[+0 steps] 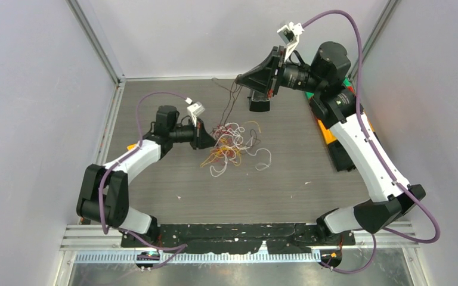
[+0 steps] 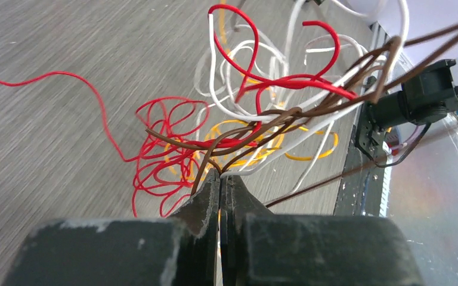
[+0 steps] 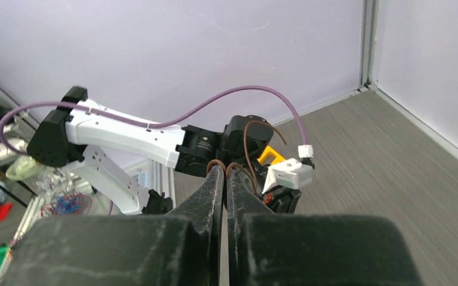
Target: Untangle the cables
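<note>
**Both grippers pinch wires, ready to pull**

Top view: the tangle of cables [image 1: 232,148] lies on the table [image 1: 155,190] beside the left gripper [image 1: 205,138]. Brown wires [image 1: 232,98] rise to the right gripper [image 1: 239,78].
Left wrist: jaws squeezed together on brown and white wires.
Right wrist: jaws squeezed on a brown loop.
Next, I think, pull slowly apart to slide them free.

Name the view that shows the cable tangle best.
Left wrist: the tangle fills it, each strand's colour distinct. Top external shows the tangle whole but small. Right wrist shows only brown strands.
</note>
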Robot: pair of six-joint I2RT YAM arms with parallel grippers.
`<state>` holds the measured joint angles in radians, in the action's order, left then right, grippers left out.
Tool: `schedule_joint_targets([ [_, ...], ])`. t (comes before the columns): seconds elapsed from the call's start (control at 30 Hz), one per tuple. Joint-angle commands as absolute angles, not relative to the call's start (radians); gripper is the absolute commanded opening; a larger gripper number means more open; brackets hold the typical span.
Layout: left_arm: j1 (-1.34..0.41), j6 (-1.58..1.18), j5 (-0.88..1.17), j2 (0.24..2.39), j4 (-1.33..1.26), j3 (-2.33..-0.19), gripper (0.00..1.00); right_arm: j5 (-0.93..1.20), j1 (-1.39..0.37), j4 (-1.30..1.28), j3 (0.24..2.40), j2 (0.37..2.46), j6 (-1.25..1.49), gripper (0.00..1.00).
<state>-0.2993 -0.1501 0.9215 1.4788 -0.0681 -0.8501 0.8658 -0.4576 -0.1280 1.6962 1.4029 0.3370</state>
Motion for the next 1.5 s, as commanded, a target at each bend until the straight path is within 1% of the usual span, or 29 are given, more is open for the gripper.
schedule_joint_targets([
  [0.0, -0.25, -0.056, 0.825, 1.449, 0.103, -0.833, 0.0, 0.804, -0.42, 0.086, 1.83, 1.374, 0.486, 0.05],
  [0.1, -0.204, -0.009, 0.842, 1.425, 0.165, -0.835, 0.0, 0.803, -0.416, 0.077, 1.887, 1.393, 0.496, 0.05],
  [0.2, -0.137, 0.047, 0.851, 1.372, 0.187, -0.814, 0.0, 0.808, -0.411, 0.056, 1.864, 1.386, 0.487, 0.05],
  [0.3, -0.074, 0.193, 0.839, 1.361, 0.332, -0.84, 0.0, 0.809, -0.41, 0.051, 1.815, 1.367, 0.49, 0.05],
  [0.4, -0.019, 0.278, 0.848, 1.358, 0.447, -0.866, 0.0, 0.793, -0.403, 0.017, 1.8, 1.358, 0.439, 0.06],
  [0.47, -0.005, 0.328, 0.845, 1.335, 0.495, -0.878, 0.0, 0.769, -0.385, -0.064, 1.775, 1.345, 0.381, 0.11],
  [0.53, -0.005, 0.352, 0.828, 1.307, 0.52, -0.878, 0.0, 0.721, -0.351, -0.149, 1.722, 1.317, 0.342, 0.21],
  [0.57, -0.005, 0.354, 0.82, 1.294, 0.525, -0.876, 0.0, 0.707, -0.337, -0.176, 1.681, 1.296, 0.327, 0.22],
  [0.73, -0.005, 0.389, 0.761, 1.295, 0.577, -0.887, 0.0, 0.608, -0.218, -0.343, 1.525, 1.215, 0.195, 0.2],
  [0.77, -0.008, 0.396, 0.767, 1.303, 0.589, -0.893, 0.0, 0.588, -0.206, -0.389, 1.512, 1.209, 0.13, 0.22],
  [0.8, -0.015, 0.401, 0.775, 1.314, 0.602, -0.906, 0.0, 0.592, -0.203, -0.413, 1.491, 1.207, 0.097, 0.25],
  [0.83, -0.028, 0.401, 0.792, 1.327, 0.618, -0.923, 0.01, 0.62, -0.202, -0.458, 1.481, 1.211, 0.038, 0.34],
  [0.87, -0.041, 0.392, 0.813, 1.337, 0.631, -0.939, 0.03, 0.632, -0.205, -0.476, 1.451, 1.225, 0.021, 0.39],
  [0.9, -0.056, 0.367, 0.828, 1.351, 0.634, -0.955, 0.07, 0.645, -0.219, -0.505, 1.432, 1.239, -0.024, 0.52],
  [0.93, -0.07, 0.334, 0.838, 1.364, 0.626, -0.968, 0.1, 0.648, -0.247, -0.517, 1.387, 1.248, -0.047, 0.58],
  [0.97, -0.076, 0.284, 0.841, 1.376, 0.607, -0.976, 0.11, 0.645, -0.265, -0.533, 1.365, 1.272, -0.087, 0.67],
  [1.03, -0.077, 0.181, 0.835, 1.402, 0.571, -0.987, 0.12, 0.631, -0.337, -0.538, 1.309, 1.324, -0.137, 0.75],
  [1.13, -0.073, 0.124, 0.837, 1.435, 0.573, -1.003, 0.18, 0.61, -0.463, -0.481, 1.259, 1.412, -0.16, 0.78],
  [1.2, -0.065, 0.082, 0.835, 1.446, 0.567, -0.997, 0.24, 0.586, -0.515, -0.419, 1.252, 1.488, -0.148, 0.77],
  [1.33, -0.064, 0.008, 0.804, 1.461, 0.521, -0.966, 0.41, 0.482, -0.583, -0.314, 1.312, 1.696, -0.145, 0.75],
  [1.47, -0.084, -0.101, 0.754, 1.485, 0.433, -0.934, 0.53, 0.402, -0.611, -0.295, 1.417, 1.866, -0.137, 0.73],
])
